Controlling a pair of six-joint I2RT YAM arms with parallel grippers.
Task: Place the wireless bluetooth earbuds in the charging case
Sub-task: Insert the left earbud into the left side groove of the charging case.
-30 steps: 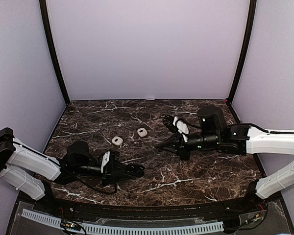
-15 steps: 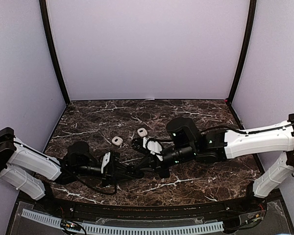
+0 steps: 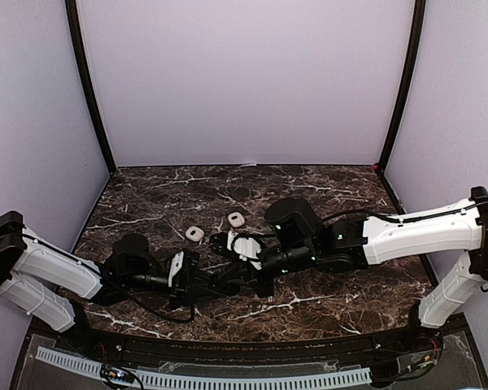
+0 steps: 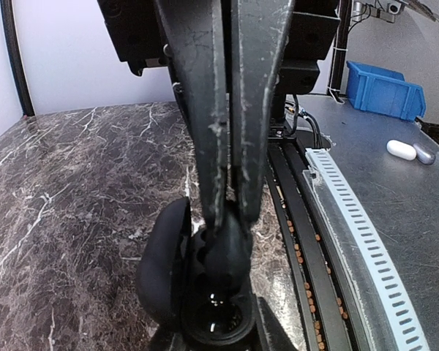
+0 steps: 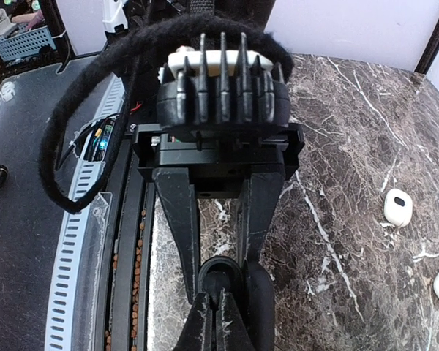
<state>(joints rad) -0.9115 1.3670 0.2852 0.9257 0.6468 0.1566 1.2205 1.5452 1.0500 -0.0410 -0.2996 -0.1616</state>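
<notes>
- My left pincer [image 5: 219, 285] pinches the black charging case [image 4: 164, 263] from both sides. The lid stands open, tilted to the left in the left wrist view.
- My right pincer [image 4: 230, 216] comes in from the top of that frame with its fingers pressed together. The tips sit at the mouth of the case.
- A black rounded lump [image 4: 227, 252] lies at those tips, inside the case opening. I cannot tell whether it is an earbud or part of the fingertip.
- In the top view both pincers meet low in the centre of the frame, close to the near edge of the marble tabletop [image 3: 333, 191].
- Two white rounded pieces [image 3: 195, 234] [image 3: 236, 219] lie up and left of the meeting point, near it but apart from both arms. I cannot tell whether they are buds or cases.
- Just past the near table edge run a black track [image 4: 289, 212] and a perforated white rail [image 4: 355, 234].
- Bare marble extends beyond the two white pieces in the top view as far as the back wall [image 3: 244, 81].
</notes>
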